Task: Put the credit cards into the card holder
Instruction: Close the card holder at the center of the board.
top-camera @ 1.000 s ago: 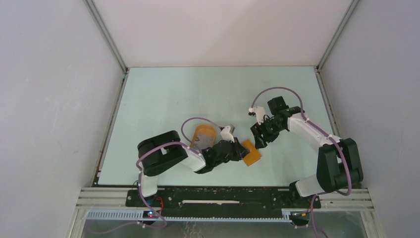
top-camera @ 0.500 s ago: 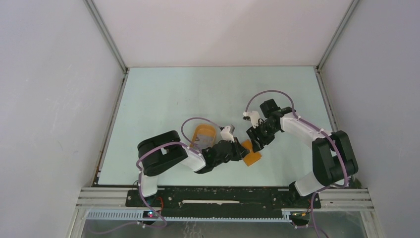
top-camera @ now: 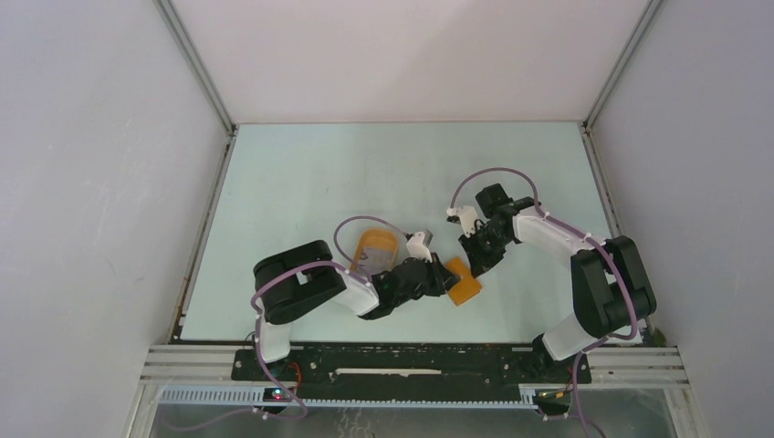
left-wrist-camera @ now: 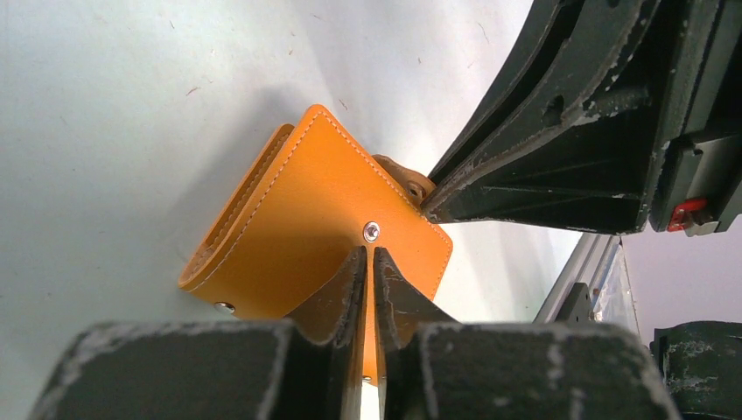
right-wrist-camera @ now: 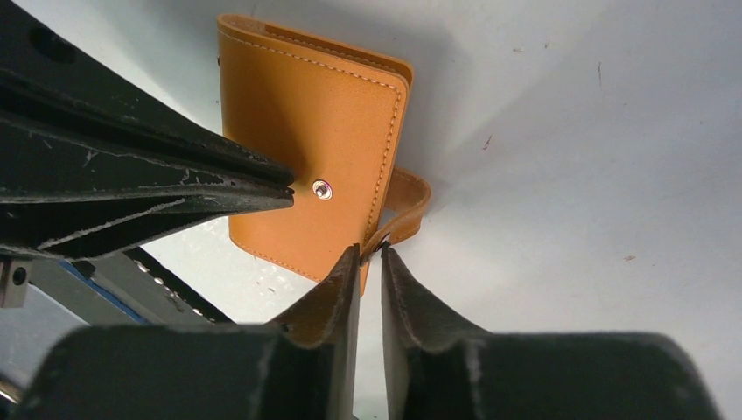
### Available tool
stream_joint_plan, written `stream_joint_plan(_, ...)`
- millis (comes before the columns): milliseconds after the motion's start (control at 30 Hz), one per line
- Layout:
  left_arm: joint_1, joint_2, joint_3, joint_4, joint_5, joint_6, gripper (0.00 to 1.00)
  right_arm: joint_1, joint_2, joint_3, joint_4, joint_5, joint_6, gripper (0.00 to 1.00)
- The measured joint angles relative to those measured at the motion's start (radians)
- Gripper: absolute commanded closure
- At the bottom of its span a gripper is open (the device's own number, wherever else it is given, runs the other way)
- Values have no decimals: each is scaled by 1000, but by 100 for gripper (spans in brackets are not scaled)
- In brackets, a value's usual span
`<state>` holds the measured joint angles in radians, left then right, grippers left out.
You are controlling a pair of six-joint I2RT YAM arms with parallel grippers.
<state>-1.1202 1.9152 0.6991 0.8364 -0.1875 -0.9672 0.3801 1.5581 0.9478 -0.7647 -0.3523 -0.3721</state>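
Card holder (left-wrist-camera: 306,210) — left tool (left-wrist-camera: 368,252) presses face, right tool (right-wrist-camera: 370,251) pinches tab (right-wrist-camera: 407,197); tray (top-camera: 374,245) nearby.

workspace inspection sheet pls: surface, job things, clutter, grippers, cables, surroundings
surface: pale green table, a few small specks
job's things: orange card holder folded, snap stud showing; credit cards: seem to lie in the orange tray
clutter: oval orange tray, partly hidden by the left arm
grippers: left gripper shut on the card holder's face; right gripper closed on its closure tab
cables: purple cable loops on both arms
surroundings: plain pale walls, metal rail at near edge
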Motion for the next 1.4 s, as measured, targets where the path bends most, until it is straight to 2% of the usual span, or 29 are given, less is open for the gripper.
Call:
stream_joint_plan(267, 0, 0, 0, 0, 0, 0, 89, 0, -1, 0, -1, 5, -7, 100)
stream_joint_plan(900, 22, 9, 0, 22, 44, -1, 90, 54, -64, 3, 4, -14, -50, 100)
stream_joint_plan(1400, 52, 27, -53, 128, 95, -12, 90, 120, 47, 45, 7, 6, -74, 100)
